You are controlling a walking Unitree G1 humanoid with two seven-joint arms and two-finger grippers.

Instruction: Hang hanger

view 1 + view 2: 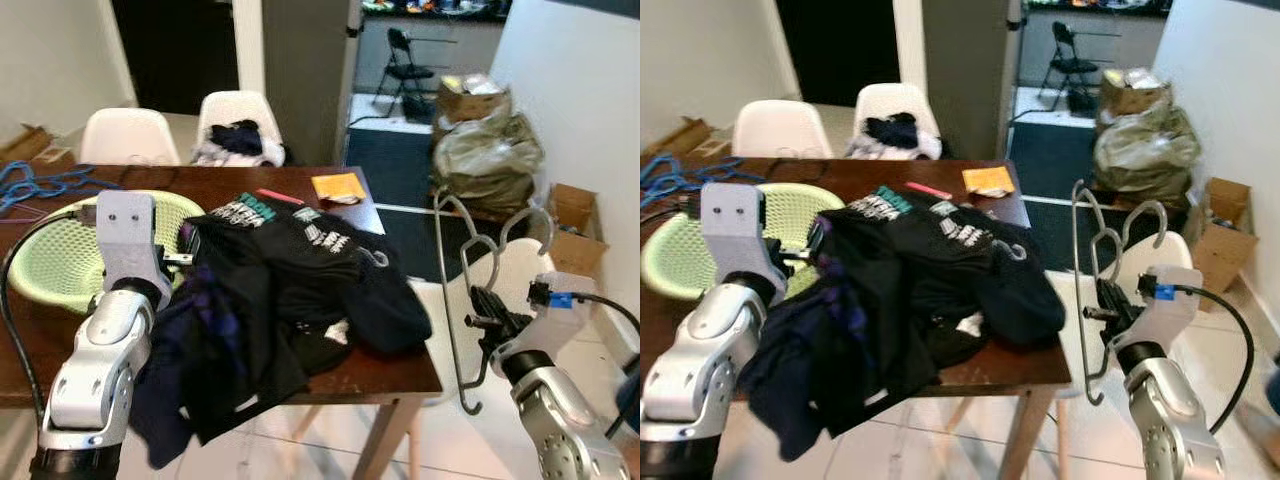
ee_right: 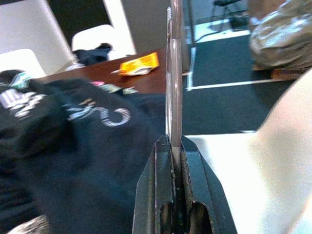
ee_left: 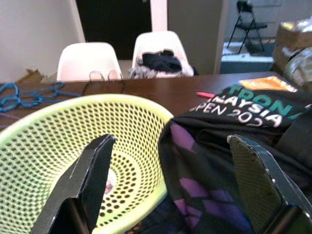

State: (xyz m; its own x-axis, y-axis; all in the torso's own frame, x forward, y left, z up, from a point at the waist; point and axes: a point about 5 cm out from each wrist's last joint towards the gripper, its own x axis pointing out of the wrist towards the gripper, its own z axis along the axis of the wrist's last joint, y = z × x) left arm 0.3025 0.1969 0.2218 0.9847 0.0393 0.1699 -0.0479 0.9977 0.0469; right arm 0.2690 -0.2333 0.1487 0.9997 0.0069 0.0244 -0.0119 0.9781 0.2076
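Even, soft indoor light; the doorway at 12 o'clock is dark. Right wrist view is blurred, eye views slightly soft.

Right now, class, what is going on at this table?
A humanoid robot stands at a wooden table strewn with dark clothes. Its right gripper is shut on a grey hanger, holding it upright off the table's right edge. Its left gripper is open, hovering between a green basket and the clothes. The hanger is not yet hung anywhere.

black clothes (image 1: pixel 300 290) heaped on brown table (image 1: pixel 395 372), green basket (image 1: pixel 60 255), white chairs (image 1: pixel 130 135)
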